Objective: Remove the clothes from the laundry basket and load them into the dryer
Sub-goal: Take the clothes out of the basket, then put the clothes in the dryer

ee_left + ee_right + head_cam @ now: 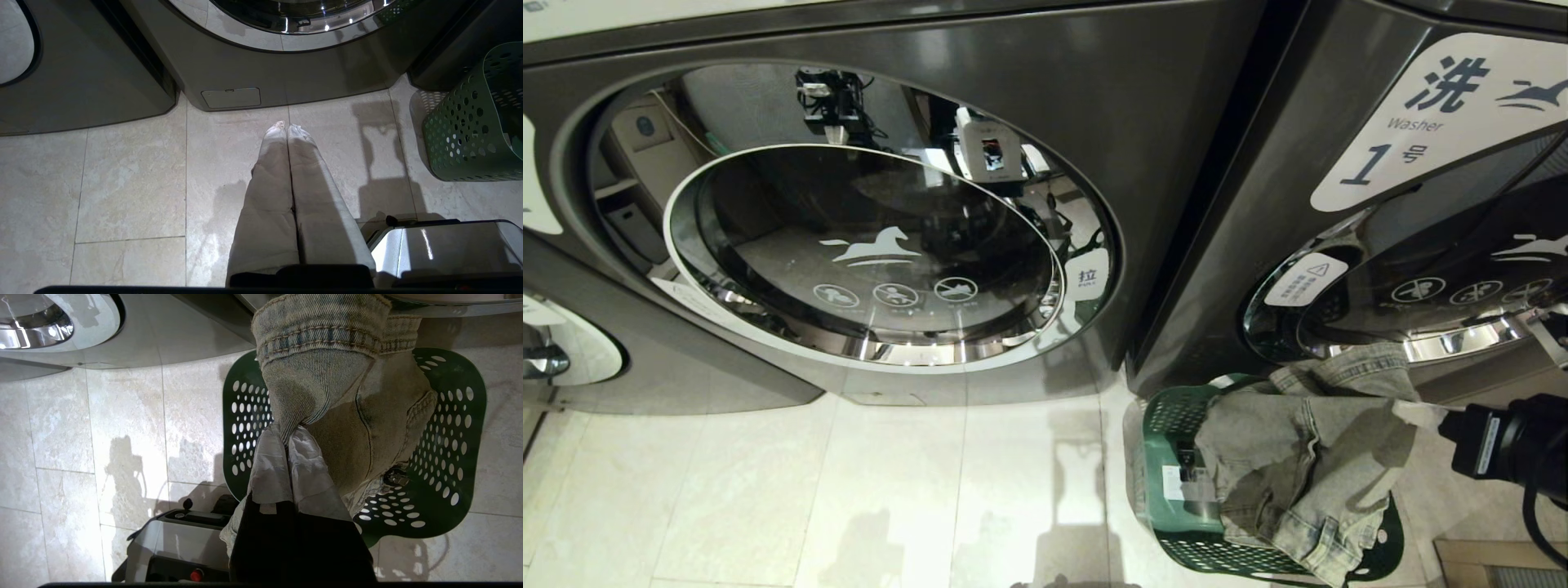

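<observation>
I am facing two dark grey front-loading machines standing side by side on a pale tiled floor (849, 490). The left machine (1160, 122) is showing a big chrome-rimmed round glass door (866, 253) with a white horse mark, and that door is sitting shut. The machine on my right (1258, 204) is wearing a white "Washer" label (1437, 114). The green perforated laundry basket (1168, 441) is standing on the tiles just in front of that right machine. My right gripper (289, 442) is pinching shut on a fold of the washed denim garment (1298, 457), which is hanging above the basket and draping over its rim. My left gripper (287, 127) is hanging idle over bare tiles before the left machine, its cloth-covered fingers (271, 171) pressing together with nothing between them.
</observation>
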Robot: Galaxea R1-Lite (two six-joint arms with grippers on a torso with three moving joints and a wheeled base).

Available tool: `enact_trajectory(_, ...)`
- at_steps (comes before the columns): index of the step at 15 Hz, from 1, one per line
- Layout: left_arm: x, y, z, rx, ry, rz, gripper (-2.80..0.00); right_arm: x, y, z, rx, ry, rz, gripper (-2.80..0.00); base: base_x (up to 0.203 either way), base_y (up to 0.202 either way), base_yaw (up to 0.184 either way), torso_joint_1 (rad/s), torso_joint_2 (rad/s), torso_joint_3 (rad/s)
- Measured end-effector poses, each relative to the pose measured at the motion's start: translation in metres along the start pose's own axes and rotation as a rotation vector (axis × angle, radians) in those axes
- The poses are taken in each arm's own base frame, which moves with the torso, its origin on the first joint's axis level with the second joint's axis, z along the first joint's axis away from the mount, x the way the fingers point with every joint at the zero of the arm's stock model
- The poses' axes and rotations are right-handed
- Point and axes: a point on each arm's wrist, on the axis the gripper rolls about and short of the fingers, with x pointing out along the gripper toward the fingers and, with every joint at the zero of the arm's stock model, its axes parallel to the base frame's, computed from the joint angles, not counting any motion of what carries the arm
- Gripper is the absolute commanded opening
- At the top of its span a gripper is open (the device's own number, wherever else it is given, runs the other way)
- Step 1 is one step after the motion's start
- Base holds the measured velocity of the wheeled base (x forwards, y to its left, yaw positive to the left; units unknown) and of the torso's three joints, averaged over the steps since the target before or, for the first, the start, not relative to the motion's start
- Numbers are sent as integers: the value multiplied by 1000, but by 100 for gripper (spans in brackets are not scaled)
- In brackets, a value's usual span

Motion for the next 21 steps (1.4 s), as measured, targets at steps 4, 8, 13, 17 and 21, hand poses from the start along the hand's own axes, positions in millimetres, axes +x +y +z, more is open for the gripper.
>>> enact_trajectory(4,0,0,0,-2,0,1,-280,2,-1,-1,2,9,-2,-280,0,0,0,1,1,85)
enact_trajectory(8,0,0,0,-3,0,1,-280,2,-1,-2,2,13,-2,-280,0,0,0,2,3,189)
enact_trajectory(13,0,0,0,-5,1,1,-280,3,-1,-5,4,25,-4,-280,0,0,0,-1,1,201)
enact_trajectory(17,0,0,0,-5,1,1,-280,5,1,-7,1,40,8,-280,0,0,0,0,2,201)
enact_trajectory(21,0,0,0,-5,1,1,-280,7,2,-6,-1,46,4,-280,0,0,0,0,1,204)
